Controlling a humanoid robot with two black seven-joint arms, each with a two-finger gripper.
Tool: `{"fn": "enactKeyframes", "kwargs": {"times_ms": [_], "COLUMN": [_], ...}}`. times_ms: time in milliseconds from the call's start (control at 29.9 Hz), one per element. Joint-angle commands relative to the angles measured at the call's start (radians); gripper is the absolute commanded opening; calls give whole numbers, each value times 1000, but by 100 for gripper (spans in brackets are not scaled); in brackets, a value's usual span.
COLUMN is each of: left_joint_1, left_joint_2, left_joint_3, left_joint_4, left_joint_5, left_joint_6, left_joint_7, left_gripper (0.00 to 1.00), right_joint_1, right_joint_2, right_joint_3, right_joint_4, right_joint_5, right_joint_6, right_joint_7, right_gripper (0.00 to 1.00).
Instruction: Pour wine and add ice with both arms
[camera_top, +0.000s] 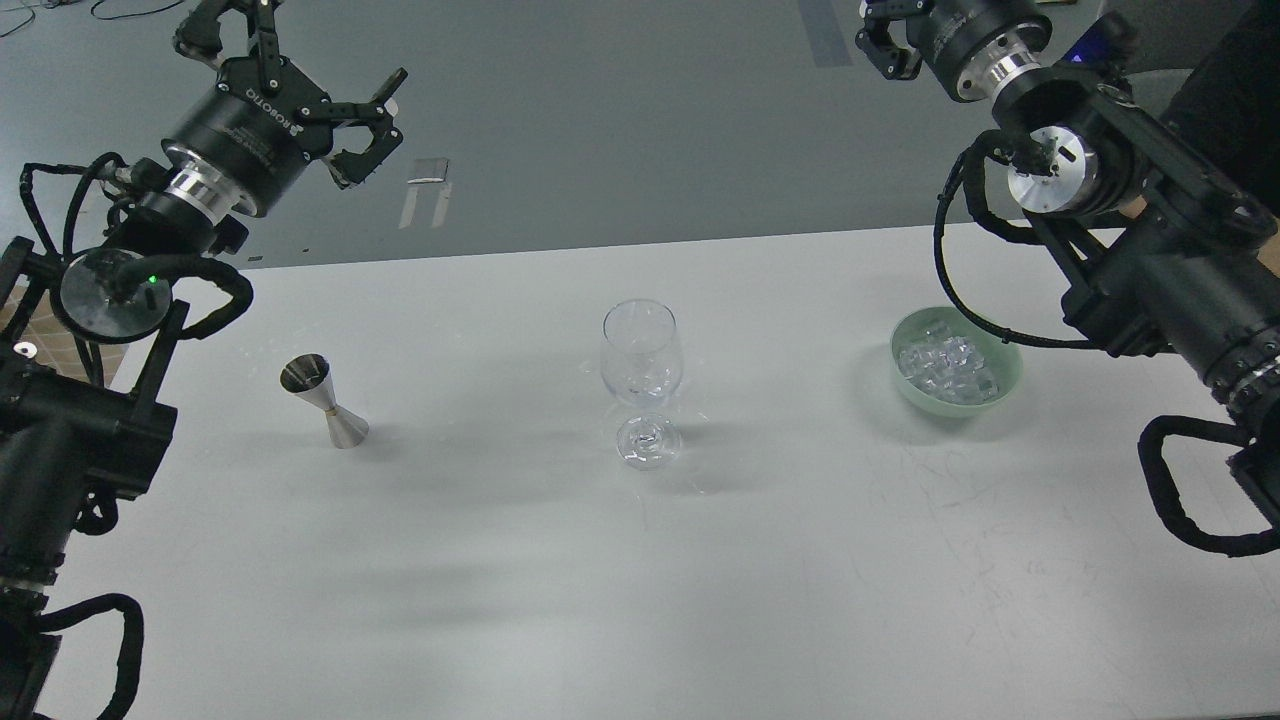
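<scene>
An empty clear wine glass (641, 352) stands upright mid-table. To its left is a small steel jigger (325, 400); whether it holds wine cannot be seen, and no wine shows anywhere. At the right a pale green bowl (998, 385) holds the ice (945, 362), a heap of clear cubes. My left gripper (330, 45) hangs high beyond the table's far left edge, open and empty, one finger cut by the frame's top. My right gripper (885, 40) is at the top edge, far above and behind the bowl, mostly out of frame.
The white table (700, 560) spreads wide in front of the glass. Grey floor lies beyond its far edge. The right arm's thick links (1150, 260) and a looped cable (960, 290) hang close over the bowl's right side.
</scene>
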Motion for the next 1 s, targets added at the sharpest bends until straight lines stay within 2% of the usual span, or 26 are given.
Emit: {"fn": "enactKeyframes", "kwargs": {"times_ms": [0, 301, 702, 969], "left_joint_1": [-2, -2, 0, 0], "left_joint_2": [0, 0, -6, 14], "left_joint_3": [0, 0, 0, -5], "left_joint_4": [-1, -1, -1, -21], "left_joint_5": [0, -5, 9, 9], "left_joint_6": [5, 12, 15, 9], "left_joint_7": [8, 28, 10, 13], "left_gripper": [98, 98, 98, 98], "right_joint_1": [1, 0, 1, 1], "right_joint_2": [2, 4, 4, 4], "right_joint_3": [0, -11, -12, -11], "right_joint_4": [0, -3, -3, -3], "right_joint_5": [0, 0, 0, 0], "right_joint_6": [0, 0, -11, -13], "right_joint_7": [0, 0, 0, 0], "right_gripper": [100, 100, 100, 100]}}
